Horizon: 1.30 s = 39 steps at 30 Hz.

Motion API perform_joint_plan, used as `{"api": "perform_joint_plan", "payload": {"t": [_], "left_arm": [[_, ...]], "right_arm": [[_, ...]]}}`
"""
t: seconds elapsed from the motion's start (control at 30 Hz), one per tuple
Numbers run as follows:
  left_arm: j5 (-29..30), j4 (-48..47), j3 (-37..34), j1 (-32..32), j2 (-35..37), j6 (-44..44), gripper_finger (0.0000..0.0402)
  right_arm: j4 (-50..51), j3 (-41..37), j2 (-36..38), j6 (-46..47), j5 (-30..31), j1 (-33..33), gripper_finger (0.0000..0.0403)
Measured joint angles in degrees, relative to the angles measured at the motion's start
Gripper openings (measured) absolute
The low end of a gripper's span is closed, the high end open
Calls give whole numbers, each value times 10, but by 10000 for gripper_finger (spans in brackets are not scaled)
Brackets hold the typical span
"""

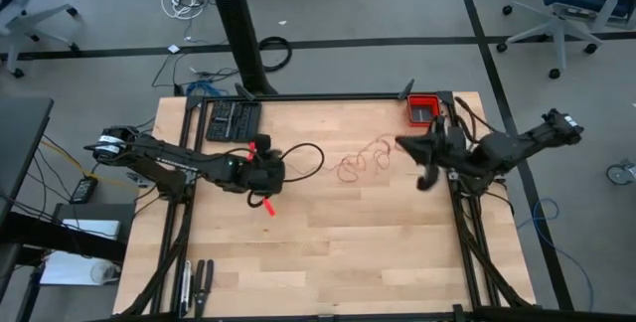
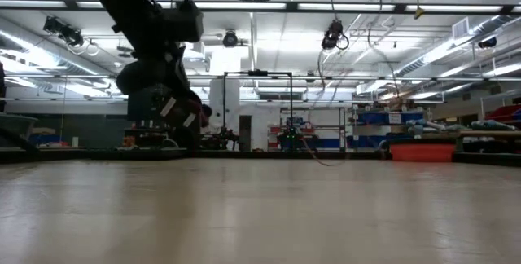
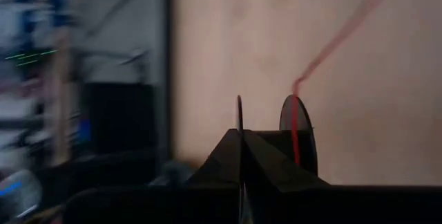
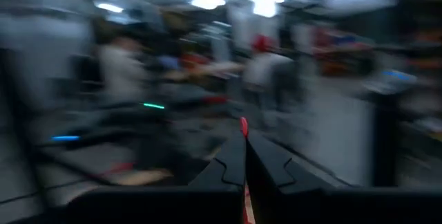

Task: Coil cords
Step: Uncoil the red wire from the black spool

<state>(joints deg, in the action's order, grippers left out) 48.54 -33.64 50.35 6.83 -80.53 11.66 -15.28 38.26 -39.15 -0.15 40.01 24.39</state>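
from overhead i see the thin red cord (image 1: 360, 161) lying in loose wavy loops on the wooden table (image 1: 328, 252), between the two arms. the left gripper (image 1: 266, 175) sits left of centre with its fingers pressed together; in its wrist view a red strand (image 3: 295, 124) runs over the far rim of a black spool, and i read the near rim as pinched there. the right gripper (image 1: 402, 144) is at the loops' right end, fingers closed, with a bit of red (image 4: 244, 127) at the tips. a thicker black cable loop (image 1: 303, 158) lies beside the left gripper. a red bin (image 1: 422, 109) stands at the far right corner, a black tray (image 1: 232, 120) at the far left.
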Motion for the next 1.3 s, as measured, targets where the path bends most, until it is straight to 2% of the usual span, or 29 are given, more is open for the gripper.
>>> {"api": "perform_joint_plan", "payload": {"t": [0.17,0.33,0.4,0.47,0.6,0.77,0.9,1.07,1.2,1.3], "left_arm": [[171,52,0,-2,0,-2,10],[315,236,0,-2,0,-3,10],[344,329,0,-2,0,-3,10],[347,419,0,0,0,-3,10],[338,574,0,10,0,-4,10],[277,688,0,29,0,-5,10],[182,732,0,42,0,-5,10],[-18,734,0,49,0,-5,10],[-177,683,0,49,0,6,10],[-283,634,0,49,0,52,10]], "right_arm": [[-27,0,-10,-27,-164,16,1],[-26,0,-39,-32,-339,16,1],[-25,0,-56,-38,-394,16,1],[-16,0,-74,-45,-430,16,1],[25,0,-115,-46,-444,7,1],[91,0,-183,-11,-444,-32,1],[153,0,-233,46,-444,-74,1],[233,0,-271,103,-421,-137,2],[290,0,-273,141,-340,-188,2],[325,0,-261,175,-272,-220,2]]}}
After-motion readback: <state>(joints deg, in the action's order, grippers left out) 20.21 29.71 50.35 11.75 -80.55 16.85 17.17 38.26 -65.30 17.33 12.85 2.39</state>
